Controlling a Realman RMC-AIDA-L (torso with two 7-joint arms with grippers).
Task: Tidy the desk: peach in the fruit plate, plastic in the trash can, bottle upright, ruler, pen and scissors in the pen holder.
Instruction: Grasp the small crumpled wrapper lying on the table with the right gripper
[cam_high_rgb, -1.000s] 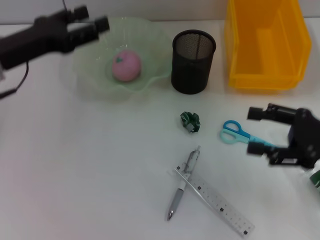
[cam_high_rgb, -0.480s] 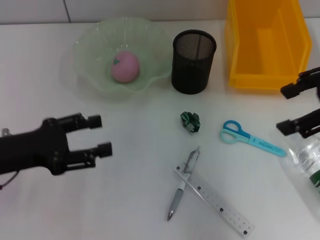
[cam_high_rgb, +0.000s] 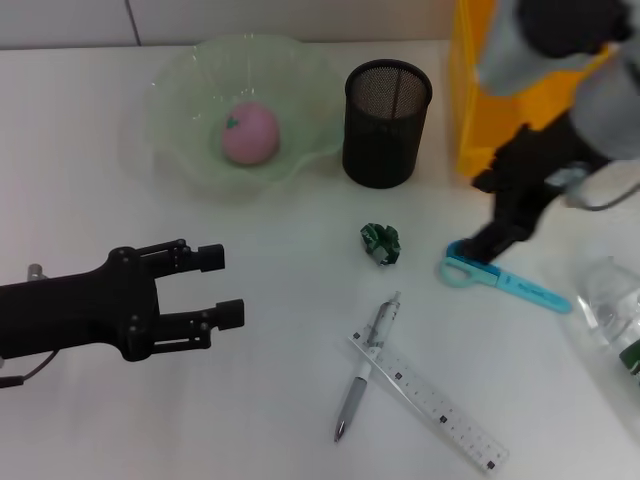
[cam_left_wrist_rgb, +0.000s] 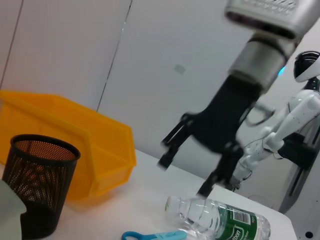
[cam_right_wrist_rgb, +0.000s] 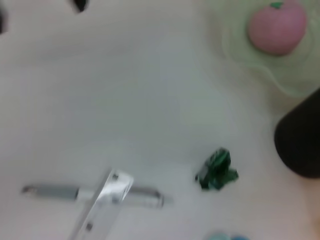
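Note:
The pink peach (cam_high_rgb: 250, 133) (cam_right_wrist_rgb: 277, 25) lies in the pale green fruit plate (cam_high_rgb: 175, 150). The crumpled green plastic (cam_high_rgb: 380, 243) (cam_right_wrist_rgb: 216, 170) sits mid-table, below the black mesh pen holder (cam_high_rgb: 385, 122). Blue scissors (cam_high_rgb: 500, 275), a silver pen (cam_high_rgb: 365, 370) and a clear ruler (cam_high_rgb: 430, 403) crossing it lie flat. The bottle (cam_high_rgb: 610, 310) (cam_left_wrist_rgb: 220, 220) lies on its side at the right edge. My right gripper (cam_high_rgb: 475, 215) (cam_left_wrist_rgb: 187, 170) hangs open well above the scissors' handles. My left gripper (cam_high_rgb: 220, 285) is open and holds nothing, well over the table's left.
The yellow bin (cam_high_rgb: 470, 100) (cam_left_wrist_rgb: 90, 145) stands at the back right, beside the pen holder (cam_left_wrist_rgb: 37, 185). The right arm crosses in front of the bin. A wall rises behind the table.
The right arm swung in from the right edge to hang over the scissors' handles. The left gripper moved a long way toward the front. Nothing was picked up.

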